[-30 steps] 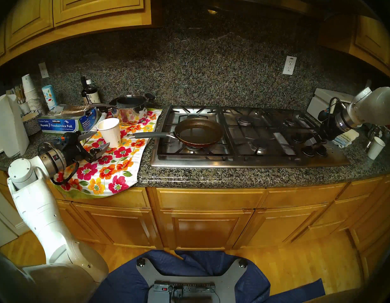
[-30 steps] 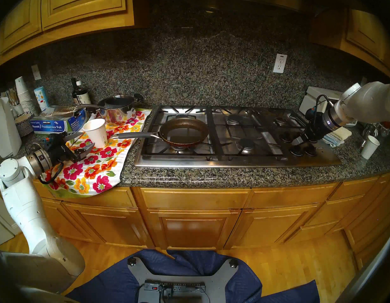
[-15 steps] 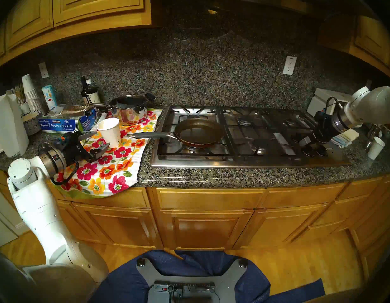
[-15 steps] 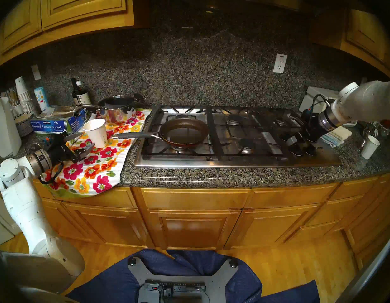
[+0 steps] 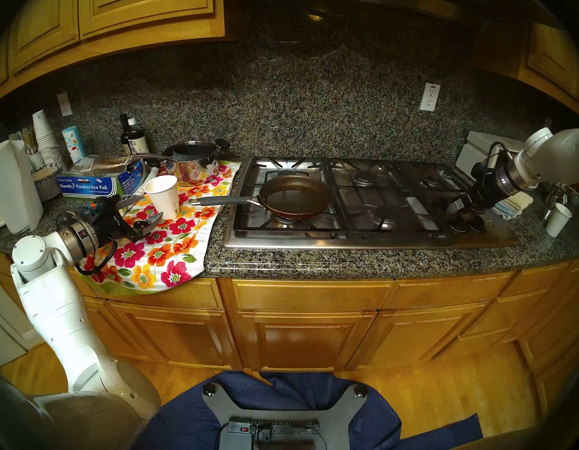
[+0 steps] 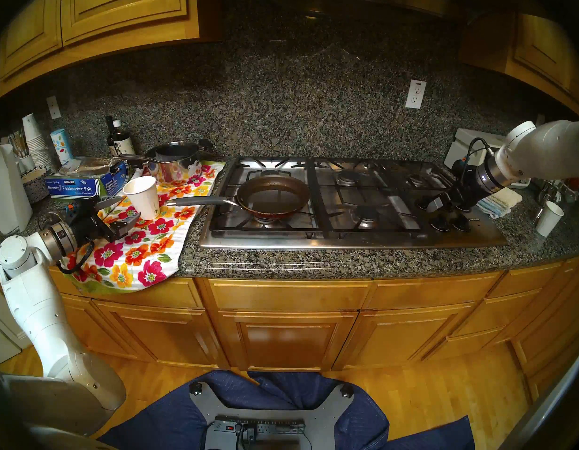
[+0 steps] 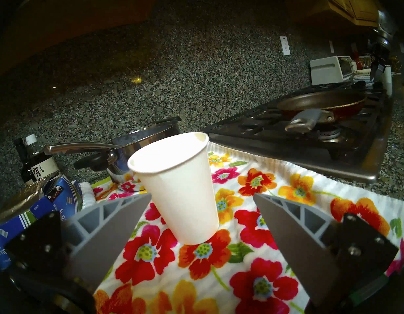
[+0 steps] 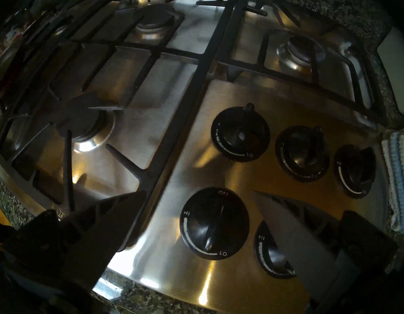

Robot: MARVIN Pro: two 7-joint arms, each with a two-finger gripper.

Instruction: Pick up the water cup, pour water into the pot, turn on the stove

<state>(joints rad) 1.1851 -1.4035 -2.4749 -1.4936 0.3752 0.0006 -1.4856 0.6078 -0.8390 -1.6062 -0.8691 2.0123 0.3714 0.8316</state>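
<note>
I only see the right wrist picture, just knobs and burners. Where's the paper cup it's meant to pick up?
Observer: The water cup stands upright on a flowered towel, left of the stove.
Operator: Is anything holding it?
Observer: No. The left gripper is open, with the cup just ahead between its fingers.
Operator: And the pan?
Observer: The frying pan sits on the front-left burner, its handle pointing toward the cup.

The wide stainless-steel gas cooktop (image 5: 372,205) is overlooked by 2 head views from above; its black knobs (image 8: 214,224) are viewed closely from the right wrist.
</note>
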